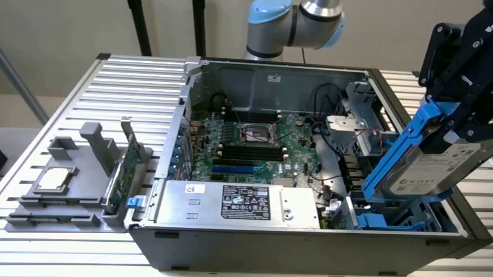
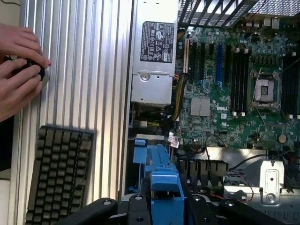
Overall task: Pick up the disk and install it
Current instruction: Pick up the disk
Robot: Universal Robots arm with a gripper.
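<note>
The disk (image 1: 428,168), a silver-grey drive with a white label in a bright blue carrier frame, hangs tilted over the front corner of the open computer case (image 1: 231,245) on the exterior view's right. My black gripper (image 1: 459,118) is shut on its upper end. In the wrist view the blue carrier (image 2: 161,180) sits between my dark fingers (image 2: 133,211), above a blue drive bay (image 2: 145,152). That bay's blue rails (image 1: 385,222) lie just below the disk's lower edge.
The case holds a motherboard (image 1: 254,144), a silver power supply (image 1: 239,202) and cables (image 1: 339,138). On the exterior view's left a grey fixture (image 1: 77,156) carries a square chip (image 1: 54,179) and a green card (image 1: 117,179). A person's hands (image 2: 18,70) and a keyboard (image 2: 58,173) rest on the ribbed table.
</note>
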